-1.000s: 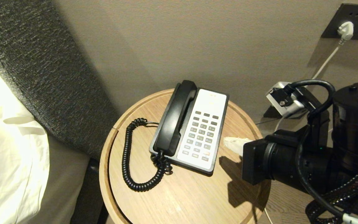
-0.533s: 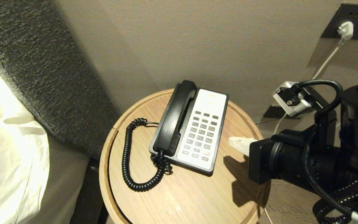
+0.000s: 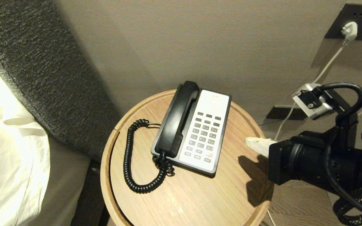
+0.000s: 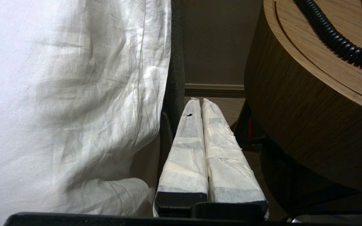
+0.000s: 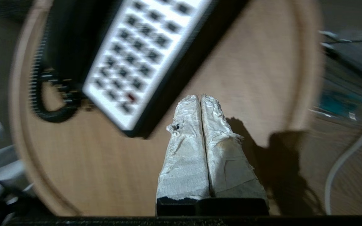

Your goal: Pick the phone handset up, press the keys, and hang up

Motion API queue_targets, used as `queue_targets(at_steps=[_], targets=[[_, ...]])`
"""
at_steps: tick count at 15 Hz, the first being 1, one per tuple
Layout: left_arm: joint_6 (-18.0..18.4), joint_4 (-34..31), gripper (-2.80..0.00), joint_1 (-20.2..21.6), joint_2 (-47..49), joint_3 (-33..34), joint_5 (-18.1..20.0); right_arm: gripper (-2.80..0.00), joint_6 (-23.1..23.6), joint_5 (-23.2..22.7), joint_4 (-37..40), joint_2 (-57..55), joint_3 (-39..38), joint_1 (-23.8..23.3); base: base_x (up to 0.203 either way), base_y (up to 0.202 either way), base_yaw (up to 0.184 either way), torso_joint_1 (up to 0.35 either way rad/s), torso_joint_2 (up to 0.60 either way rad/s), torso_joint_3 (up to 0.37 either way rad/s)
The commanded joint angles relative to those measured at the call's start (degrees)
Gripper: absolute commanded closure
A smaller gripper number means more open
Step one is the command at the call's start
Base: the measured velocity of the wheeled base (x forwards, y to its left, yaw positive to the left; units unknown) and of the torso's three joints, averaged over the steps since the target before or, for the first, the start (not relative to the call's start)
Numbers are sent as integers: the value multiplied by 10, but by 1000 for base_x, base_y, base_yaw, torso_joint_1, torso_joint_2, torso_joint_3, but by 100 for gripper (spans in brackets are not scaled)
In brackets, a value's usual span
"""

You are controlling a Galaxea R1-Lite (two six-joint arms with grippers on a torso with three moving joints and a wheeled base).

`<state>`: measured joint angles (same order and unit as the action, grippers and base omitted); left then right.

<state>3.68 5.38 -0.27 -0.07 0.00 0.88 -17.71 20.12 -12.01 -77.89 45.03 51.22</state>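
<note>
The glossy black phone handset point(image 3: 178, 119) rests in its cradle on the left side of the black-and-white phone base point(image 3: 211, 100), its coiled cord point(image 3: 129, 157) looping over the round wooden table point(image 3: 184, 197). The keys point(image 3: 204, 135), dark grey with one reddish-orange, fill the white faceplate, and the keys point(image 5: 137, 53) also appear in the right wrist view. My right gripper point(image 3: 249, 142), shut and empty, hovers over the table's right edge, apart from the phone. In its wrist view the right gripper point(image 5: 200, 98) points at bare wood beside the base. My left gripper point(image 4: 197, 101) hangs shut and parked between bed and table.
A white bedsheet point(image 3: 8, 150) and a grey upholstered headboard point(image 3: 39, 72) stand left of the table. A wall socket point(image 3: 355, 22) with a white plug and cable point(image 3: 327, 66) is at the upper right. The wall runs close behind the table.
My right arm has drawn back to the right, away from the phone, its shut fingertips now near the table's right rim. Phone, handset and left arm have not moved.
</note>
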Motion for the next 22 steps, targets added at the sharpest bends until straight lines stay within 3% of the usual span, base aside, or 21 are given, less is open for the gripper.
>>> queue_targets(at_steps=[1, 5, 7, 11, 14, 17, 22], targets=[[0, 1, 0, 0, 1, 23, 0, 0, 8, -22, 6, 44, -20, -56, 0, 0, 0, 0, 0, 0], [0, 1, 0, 0, 1, 23, 1, 0, 9, -64, 17, 219, -119, -161, 0, 0, 0, 0, 0, 0], [0, 1, 0, -1, 1, 23, 0, 0, 0, -63, 45, 292, -145, -187, 0, 0, 0, 0, 0, 0], [1, 2, 0, 0, 1, 23, 0, 0, 0, -106, 92, 445, -226, -362, 0, 0, 0, 0, 0, 0], [1, 1, 0, 0, 1, 23, 0, 0, 22, -167, 114, 588, -293, -457, 0, 0, 0, 0, 0, 0], [1, 1, 0, 0, 1, 23, 0, 0, 81, -218, 130, 692, -380, -505, 0, 0, 0, 0, 0, 0], [0, 2, 0, 0, 1, 23, 0, 0, 150, -232, 125, 751, -432, -515, 0, 0, 0, 0, 0, 0]])
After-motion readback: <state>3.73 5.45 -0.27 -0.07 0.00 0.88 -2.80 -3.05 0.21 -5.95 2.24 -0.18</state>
